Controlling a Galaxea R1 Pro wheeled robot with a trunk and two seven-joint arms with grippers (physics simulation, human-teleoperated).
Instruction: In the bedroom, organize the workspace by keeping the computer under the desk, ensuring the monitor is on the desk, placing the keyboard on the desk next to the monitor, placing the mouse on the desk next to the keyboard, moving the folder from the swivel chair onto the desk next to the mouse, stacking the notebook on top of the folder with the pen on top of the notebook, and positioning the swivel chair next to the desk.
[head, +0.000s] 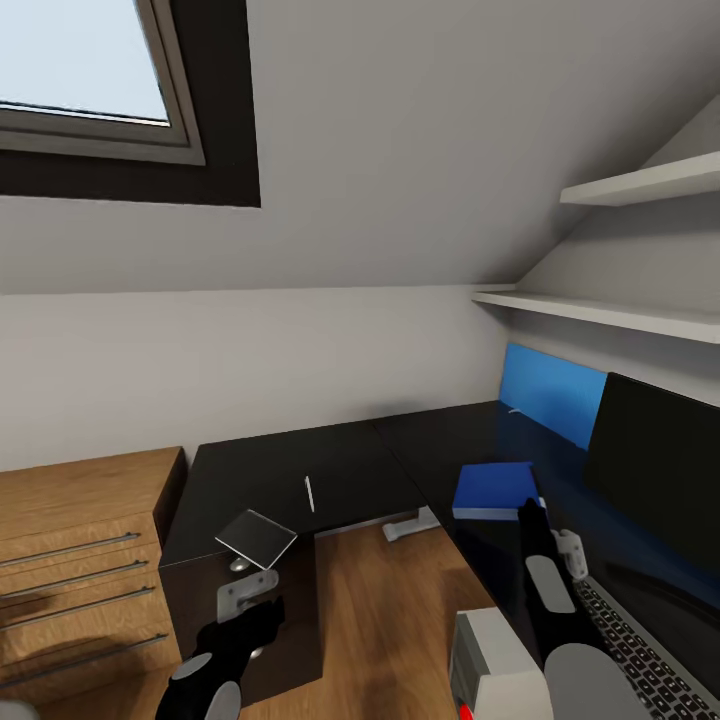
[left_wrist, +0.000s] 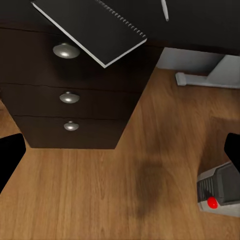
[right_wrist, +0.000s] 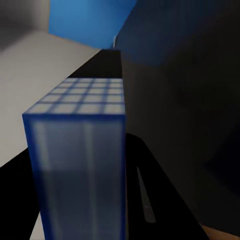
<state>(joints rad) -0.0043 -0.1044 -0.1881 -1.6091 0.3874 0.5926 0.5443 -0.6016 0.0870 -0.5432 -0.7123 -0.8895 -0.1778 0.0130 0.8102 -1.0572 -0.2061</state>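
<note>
The blue folder (head: 494, 490) lies low over the black desk (head: 300, 470), beside the monitor (head: 660, 480). My right gripper (head: 533, 512) is at its near corner. In the right wrist view the folder (right_wrist: 80, 150) sits edge-on between dark fingers (right_wrist: 160, 200) that press its sides. The black notebook (head: 256, 537) overhangs the desk's front edge, with the pen (head: 309, 493) behind it. My left gripper (head: 255, 610) hangs open below the notebook (left_wrist: 90, 25). The keyboard (head: 640, 650) lies before the monitor. The white computer (head: 495, 660) stands on the floor. Mouse and swivel chair are out of view.
A black three-drawer unit (left_wrist: 67, 97) with silver knobs stands under the notebook. The desk's white leg (head: 410, 525) rests on the wood floor (head: 380, 600). A light-wood cabinet (head: 80, 560) is at the left. Two wall shelves (head: 620, 185) hang over the desk's right wing.
</note>
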